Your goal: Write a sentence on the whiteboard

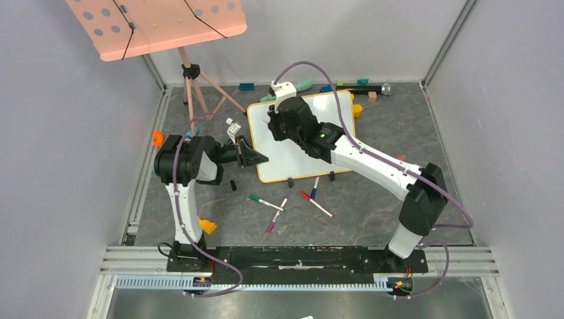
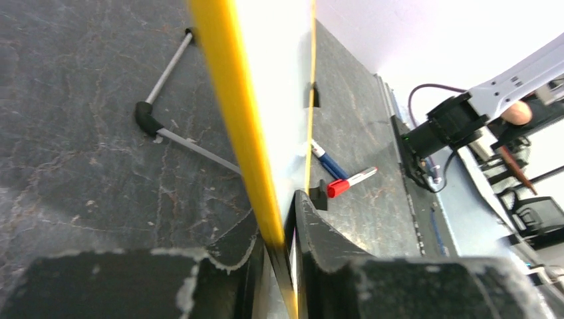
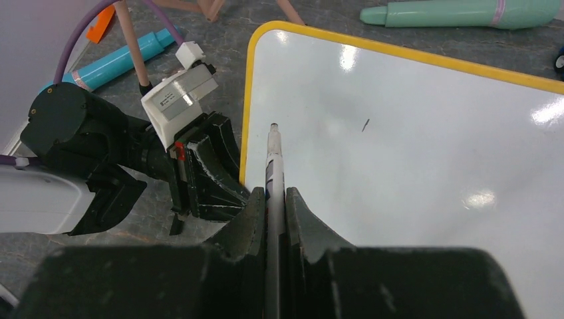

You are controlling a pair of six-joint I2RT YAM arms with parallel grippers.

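The whiteboard lies tilted on the dark table, white and glossy with a yellow rim. My left gripper is shut on its left edge. The left wrist view has the rim running between the jaws of the left gripper. My right gripper hovers over the board's upper left part, shut on a thin marker. The marker's tip points at the white face close to the left rim. One short dark stroke marks the board; no sentence is in view.
A pink music stand on a tripod stands at the back left. Several loose markers lie in front of the board. Teal tubes and small blocks line the back wall. An orange piece sits by the left arm's base.
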